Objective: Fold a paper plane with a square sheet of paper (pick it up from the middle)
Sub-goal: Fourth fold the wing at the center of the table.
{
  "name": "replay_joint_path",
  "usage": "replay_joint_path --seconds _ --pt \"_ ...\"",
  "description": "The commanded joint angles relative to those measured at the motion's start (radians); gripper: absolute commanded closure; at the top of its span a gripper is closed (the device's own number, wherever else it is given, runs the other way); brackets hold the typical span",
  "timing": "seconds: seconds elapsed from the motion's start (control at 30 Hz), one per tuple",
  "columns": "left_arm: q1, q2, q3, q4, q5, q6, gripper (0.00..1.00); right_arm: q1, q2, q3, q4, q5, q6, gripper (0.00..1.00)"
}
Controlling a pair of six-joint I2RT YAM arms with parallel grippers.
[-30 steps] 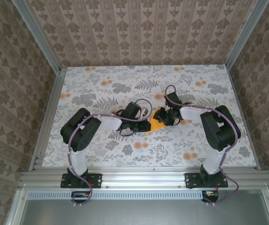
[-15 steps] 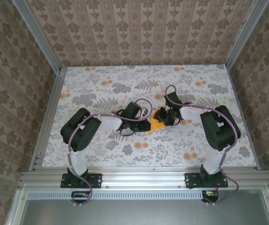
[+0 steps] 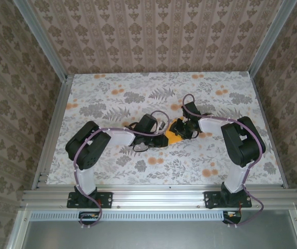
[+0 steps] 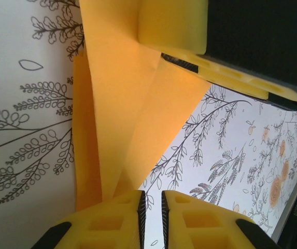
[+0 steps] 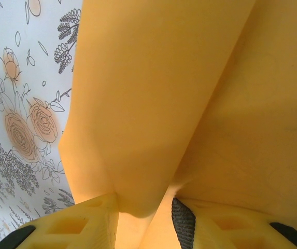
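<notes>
The orange paper (image 3: 173,136) lies folded on the table's middle between both grippers. In the left wrist view the paper (image 4: 127,104) has long creased flaps that narrow to a point at my left gripper (image 4: 151,212). That gripper's jaws stand almost together with only bare table in the slit, and the left finger rests at the paper's tip. My right gripper (image 5: 143,220) is part open around a raised fold of the paper (image 5: 164,93), which hides most of that view. The right gripper's yellow fingers (image 4: 174,23) sit on the paper's far end. From above, the left gripper (image 3: 164,139) and right gripper (image 3: 181,129) nearly touch.
The table (image 3: 112,98) has a floral cloth with small printed orange flowers (image 3: 156,161). Aluminium rails (image 3: 55,129) run along its sides, and patterned walls stand behind. Wide free room lies at the left, right and back of the cloth.
The left arm has barely moved, with its gripper still at the paper's near tip. The right arm and the paper look unmoved.
</notes>
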State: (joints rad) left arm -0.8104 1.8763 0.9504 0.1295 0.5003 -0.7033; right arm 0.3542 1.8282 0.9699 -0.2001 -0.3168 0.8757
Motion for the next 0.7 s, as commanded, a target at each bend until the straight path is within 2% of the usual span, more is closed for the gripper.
replay_joint_path --seconds 0.0,0.27,0.67 --pt "-0.003 -0.012 -0.003 -0.042 -0.002 0.023 0.82 -0.009 0.164 -0.080 -0.173 0.246 0.014 0.60" --pt "-0.002 -0.037 0.011 -0.107 -0.070 0.056 0.82 -0.009 0.172 -0.076 -0.183 0.256 0.022 0.60" --pt "0.002 -0.086 -0.003 -0.076 -0.101 0.047 0.82 -0.009 0.182 -0.073 -0.178 0.249 0.018 0.56"
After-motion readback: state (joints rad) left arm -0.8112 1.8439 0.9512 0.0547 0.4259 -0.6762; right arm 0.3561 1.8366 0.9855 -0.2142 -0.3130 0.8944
